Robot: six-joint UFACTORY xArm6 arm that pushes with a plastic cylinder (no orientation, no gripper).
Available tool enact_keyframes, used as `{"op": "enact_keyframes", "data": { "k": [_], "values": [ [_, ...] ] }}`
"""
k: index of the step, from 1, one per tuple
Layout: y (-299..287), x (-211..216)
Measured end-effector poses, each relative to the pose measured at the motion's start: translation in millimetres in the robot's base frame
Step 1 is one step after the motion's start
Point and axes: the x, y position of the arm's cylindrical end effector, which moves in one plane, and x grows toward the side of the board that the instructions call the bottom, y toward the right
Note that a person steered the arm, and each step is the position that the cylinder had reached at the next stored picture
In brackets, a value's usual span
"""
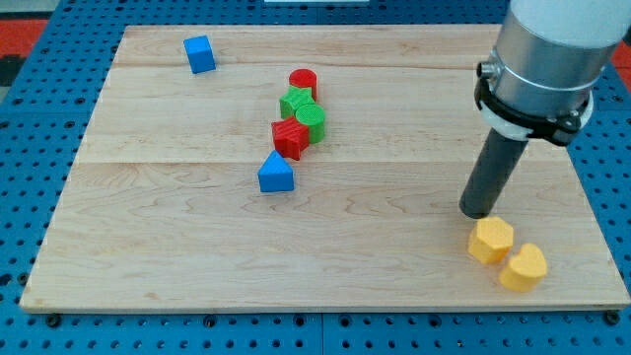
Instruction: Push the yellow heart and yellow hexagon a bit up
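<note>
The yellow hexagon [490, 240] lies near the board's lower right. The yellow heart [524, 266] sits just below and right of it, touching or nearly touching it. My tip [480, 211] is the lower end of the dark rod, standing just above and slightly left of the hexagon, very close to its upper edge. The rod hangs from the grey arm [542, 59] at the view's upper right.
A cluster sits mid-board: a red cylinder [303, 82], a green block [294, 103], a green round block [312, 118] and a red block [290, 138]. A blue triangle [276, 174] lies below them. A blue cube [199, 53] is at top left. The wooden board [148, 247] ends close right of the heart.
</note>
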Motion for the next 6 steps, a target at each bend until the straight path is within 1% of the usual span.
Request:
{"op": "enact_keyframes", "data": {
  "k": [1,2,3,4,5,6],
  "values": [
    [-15,-23],
    [30,-39],
    [113,38],
    [96,104],
    [35,105],
    [-9,81]
  ]
}}
